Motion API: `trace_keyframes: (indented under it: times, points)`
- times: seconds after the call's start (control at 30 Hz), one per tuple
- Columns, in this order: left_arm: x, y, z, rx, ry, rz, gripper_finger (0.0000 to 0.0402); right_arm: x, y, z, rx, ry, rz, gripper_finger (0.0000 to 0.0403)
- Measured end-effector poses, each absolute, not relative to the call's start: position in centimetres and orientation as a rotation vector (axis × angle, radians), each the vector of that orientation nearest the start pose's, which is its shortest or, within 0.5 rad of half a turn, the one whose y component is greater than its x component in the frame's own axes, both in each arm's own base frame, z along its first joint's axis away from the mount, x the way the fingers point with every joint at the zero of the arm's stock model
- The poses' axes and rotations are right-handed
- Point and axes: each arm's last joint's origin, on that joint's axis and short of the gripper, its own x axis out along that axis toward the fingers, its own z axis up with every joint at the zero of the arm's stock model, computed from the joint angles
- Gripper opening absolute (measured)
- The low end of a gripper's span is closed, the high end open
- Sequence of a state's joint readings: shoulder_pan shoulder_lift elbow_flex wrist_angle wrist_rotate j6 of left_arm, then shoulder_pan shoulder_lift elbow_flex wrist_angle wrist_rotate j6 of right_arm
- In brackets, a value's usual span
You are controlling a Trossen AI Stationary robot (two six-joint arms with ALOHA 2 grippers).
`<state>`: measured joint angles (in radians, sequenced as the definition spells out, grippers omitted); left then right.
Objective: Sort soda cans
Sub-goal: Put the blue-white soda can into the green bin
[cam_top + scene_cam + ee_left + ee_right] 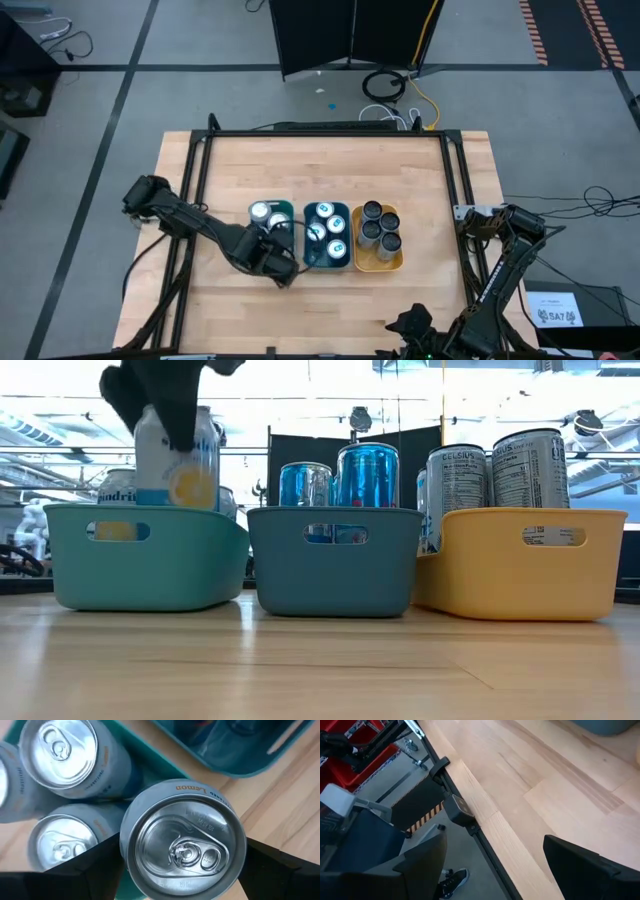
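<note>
Silver and lemon-printed, the can (182, 847) sits pinched between the two dark fingers (85, 870) of my left end effector (272, 252), its pull-tab top facing the wrist camera. I see it raised above the green tray (145, 555), at that tray's near corner, with three more silver-topped cans (62, 752) standing inside. Just beside the green tray is the teal tray (333, 560) holding blue cans (367, 475), and beyond that the yellow tray (520, 560) with dark-topped cans (530, 470). My right end effector (492, 865) waits with fingers spread over the tabletop (420, 300) edge, well apart from the green tray.
</note>
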<state>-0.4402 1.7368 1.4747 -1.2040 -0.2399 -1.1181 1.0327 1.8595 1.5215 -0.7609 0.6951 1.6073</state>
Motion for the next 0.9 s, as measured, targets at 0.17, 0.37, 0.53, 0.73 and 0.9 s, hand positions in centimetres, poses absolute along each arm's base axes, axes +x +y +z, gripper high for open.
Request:
trace_keyframes:
  times: [0.17,0.37,0.53,0.73,0.9]
  points:
    - [29.3,-11.8,24.6,-0.529,1.251,0.575,0.0331,21.5,32.2,25.2,0.69,0.69,-0.311,0.0322]
    - [29.6,-10.9,23.8,-0.561,1.266,0.592,0.0331,21.6,32.2,25.2,0.692,0.69,-0.313,0.0322]
    - [29.6,-10.9,23.7,-0.561,1.266,0.595,0.0331,21.6,32.2,25.2,0.692,0.692,-0.312,0.0322]
    - [29.6,-10.9,23.7,-0.561,1.266,0.595,0.0331,21.6,32.2,25.2,0.693,0.692,-0.312,0.0322]
    - [29.7,-10.8,23.7,-0.554,1.257,0.601,0.0341,21.6,32.2,25.2,0.693,0.692,-0.312,0.0322]
